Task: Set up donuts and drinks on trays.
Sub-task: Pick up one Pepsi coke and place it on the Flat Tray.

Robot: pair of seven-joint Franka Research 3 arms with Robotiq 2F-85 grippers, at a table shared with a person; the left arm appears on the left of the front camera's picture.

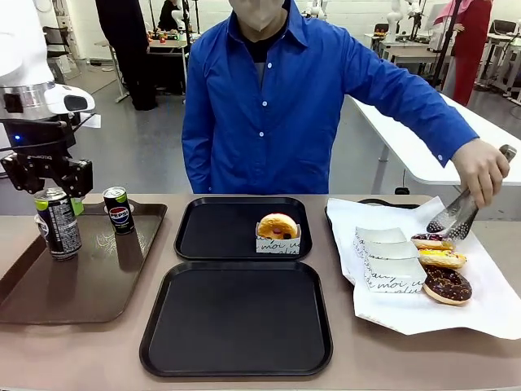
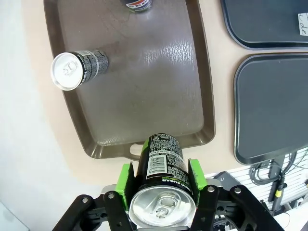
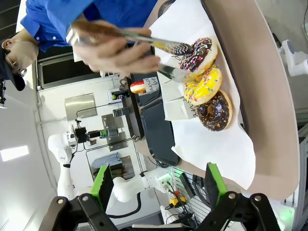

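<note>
smooth tan desk [image 1: 374,358], matte, with a person [image 1: 277,106] in a blue button shirt at its far side. at the left end, long brown tray [image 1: 98,285] of glossy plastic, with a raised rim and a slot handle. left jaws closed on a slim black can [image 1: 57,222], green pads [image 2: 126,183] pressed to either side just under its brushed silver top. held upright over the near end of that brown tray, going by the left wrist view. standing free on the same tray: a pepsi can [image 1: 119,209] toward the far end and another black can [image 2: 77,70] nearer the left rim.

mid-desk, two square trays with rounded corners, near black tray [image 1: 236,318] and far black tray [image 1: 212,232], almost touching. on the far one, right of centre, a golden ring donut [image 1: 278,226] in a white paper sleeve with black script.

to the right, crinkled white paper [image 1: 480,318] bearing folded sleeves [image 1: 387,261] and three bare rings in a row: sprinkled chocolate donut [image 1: 430,241], yellow frosted donut [image 1: 444,259], dark chocolate donut [image 1: 446,285]. person's hand [image 1: 480,169] gripping metal tongs [image 1: 456,216], tips just above the sprinkled chocolate donut. right jaws spread wide, green pads [image 3: 215,180] well apart, nothing between them, hovering beside that paper.
</note>
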